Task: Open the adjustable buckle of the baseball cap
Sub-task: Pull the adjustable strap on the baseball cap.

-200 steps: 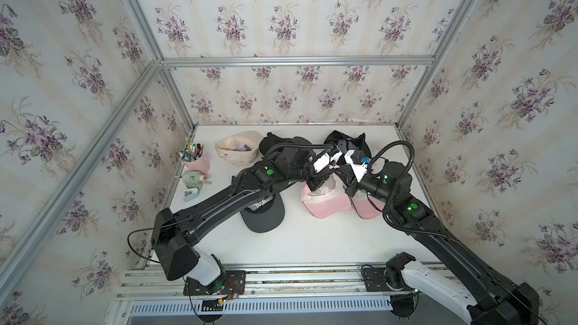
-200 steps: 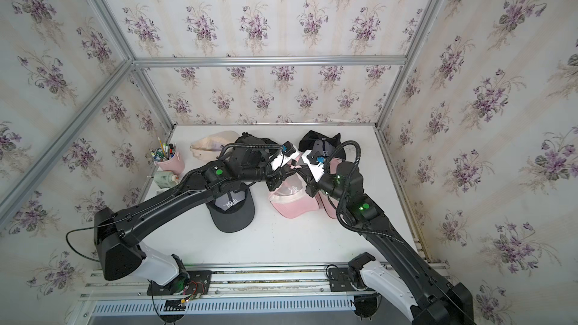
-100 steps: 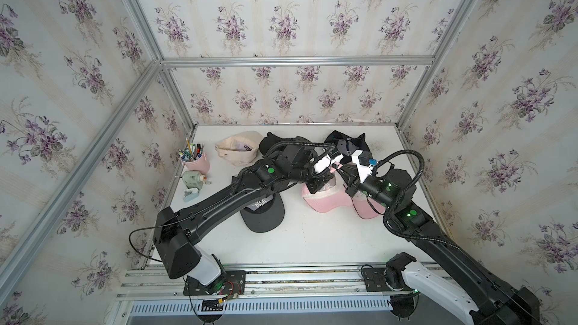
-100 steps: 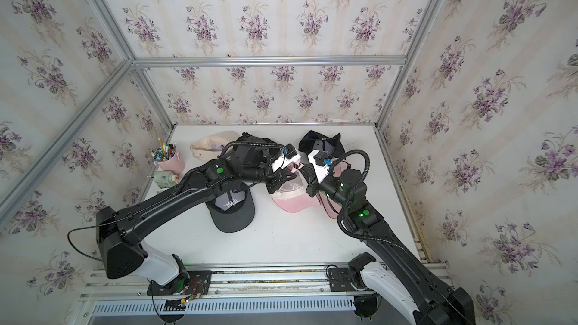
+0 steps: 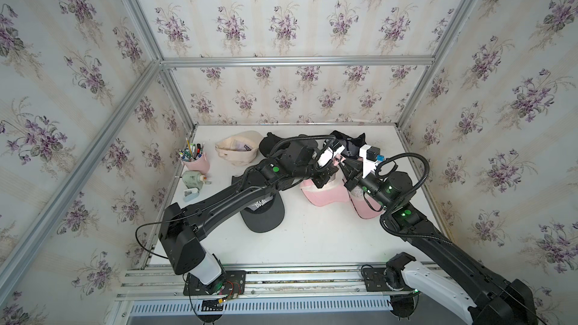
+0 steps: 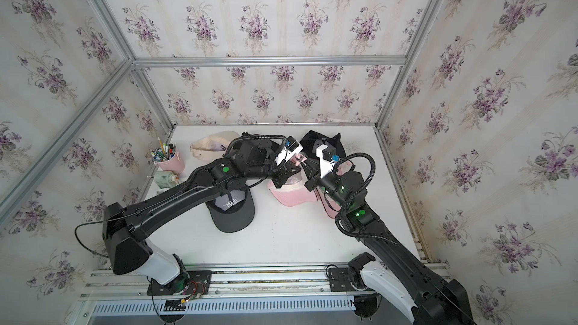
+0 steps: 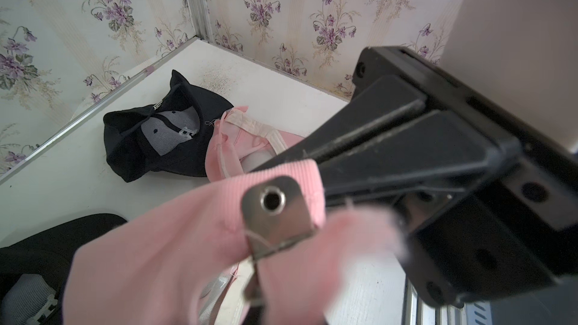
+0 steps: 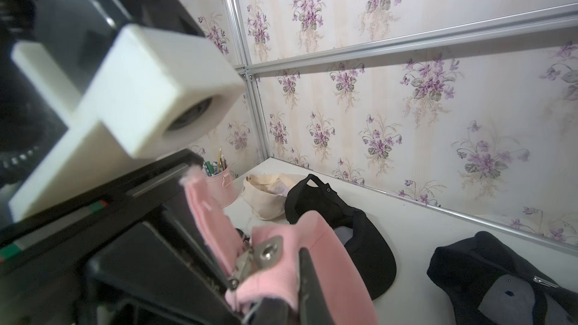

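The metal buckle (image 7: 275, 214) hangs above the pink baseball cap (image 5: 325, 193), which rests on the surface (image 5: 312, 245). The left claw (image 5: 334, 167) pinches the loose tail of the strap (image 7: 187, 229), and the right claw (image 7: 312, 164) pinches the strap just beside the buckle. The thin tail could slip free under pull, or the cap could drag into the black cap (image 7: 150, 139) just behind it. Open room lies in front of the pink cap.

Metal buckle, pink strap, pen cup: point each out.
metal buckle (image 7: 278, 226), left wrist view, flat plate below the eyelet.
pink strap (image 8: 316, 229), right wrist view, ribbed band beside the buckle.
pen cup (image 5: 197, 165), a top view, pink side wall.
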You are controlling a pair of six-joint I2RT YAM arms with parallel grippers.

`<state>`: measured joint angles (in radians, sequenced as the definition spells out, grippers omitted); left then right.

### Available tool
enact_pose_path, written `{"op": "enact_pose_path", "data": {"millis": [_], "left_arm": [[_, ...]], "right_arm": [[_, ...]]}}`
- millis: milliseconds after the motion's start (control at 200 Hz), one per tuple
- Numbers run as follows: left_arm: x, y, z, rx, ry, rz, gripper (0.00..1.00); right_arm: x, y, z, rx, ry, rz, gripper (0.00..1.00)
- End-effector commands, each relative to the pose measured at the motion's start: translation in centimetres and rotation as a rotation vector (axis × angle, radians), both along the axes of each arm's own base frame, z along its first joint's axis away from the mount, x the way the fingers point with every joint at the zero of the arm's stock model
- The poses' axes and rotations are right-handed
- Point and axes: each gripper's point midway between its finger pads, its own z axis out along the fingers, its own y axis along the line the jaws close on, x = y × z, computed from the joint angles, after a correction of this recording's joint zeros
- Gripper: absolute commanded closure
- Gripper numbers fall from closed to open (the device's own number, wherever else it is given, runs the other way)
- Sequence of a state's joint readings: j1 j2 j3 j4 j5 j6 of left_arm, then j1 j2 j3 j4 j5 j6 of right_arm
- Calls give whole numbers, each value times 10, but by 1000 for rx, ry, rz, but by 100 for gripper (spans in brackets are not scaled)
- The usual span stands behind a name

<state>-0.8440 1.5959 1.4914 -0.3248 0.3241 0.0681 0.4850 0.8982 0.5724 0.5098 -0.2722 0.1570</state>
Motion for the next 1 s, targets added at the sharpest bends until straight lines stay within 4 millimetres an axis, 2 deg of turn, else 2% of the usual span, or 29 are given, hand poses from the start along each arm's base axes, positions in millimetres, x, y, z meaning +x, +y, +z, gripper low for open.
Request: {"op": "enact_pose_path", "data": {"millis": [0, 135, 265, 380, 839, 994], "left_arm": [[4, -4, 7, -51, 26, 33, 88], [5, -8, 9, -88, 54, 49, 82], [6, -9, 8, -92, 60, 53, 85], [7, -7, -2, -59, 69, 60, 89], [12, 2, -27, 48, 68, 90, 91], [15, 9, -23, 47, 11, 108, 90]], "right_arm": [[2, -8, 25, 84, -70, -45, 100], [8, -11, 23, 99, -59, -72, 100], [12, -14, 21, 124, -42, -96, 100], [13, -17, 25, 150, -52, -111, 100], [13, -21, 35, 217, -62, -117, 100], [13, -21, 36, 216, -64, -120, 100]]}}
